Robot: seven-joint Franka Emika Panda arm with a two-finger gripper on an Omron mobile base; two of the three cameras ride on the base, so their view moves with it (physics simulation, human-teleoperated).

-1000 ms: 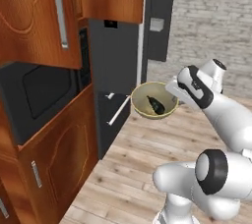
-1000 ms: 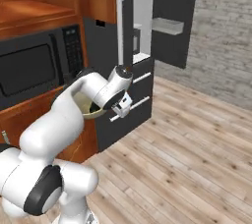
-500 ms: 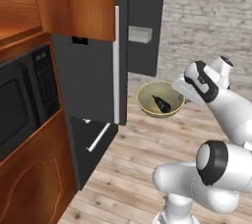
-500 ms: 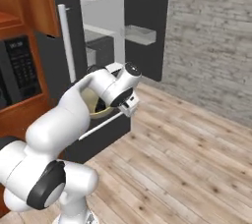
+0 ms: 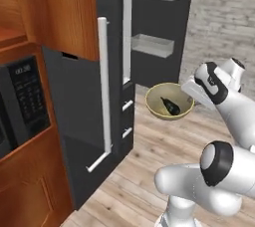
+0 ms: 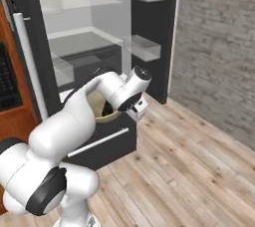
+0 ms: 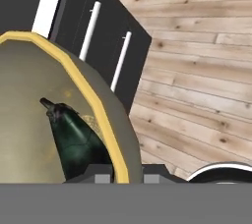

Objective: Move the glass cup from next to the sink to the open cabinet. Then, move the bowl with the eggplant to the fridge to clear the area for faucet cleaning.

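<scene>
Holding one wide olive-tan round bowl [image 5: 169, 101] by its rim, the end effector [image 7: 126, 170] keeps a finger on either side of the thick yellow edge (clenched on it). One small dark eggplant [image 7: 74, 142] lies inside. Bowl hangs above the light wooden plank floor [image 6: 194, 171], near the open black fridge [image 6: 84, 47] with two door bins. Grey brick wall [image 6: 219, 47] stands far right.

bowl [image 5: 169, 101]: olive-tan, upright, held aloft near open fridge | eggplant [image 5: 171, 105]: dark, apparently lying inside
</scene>
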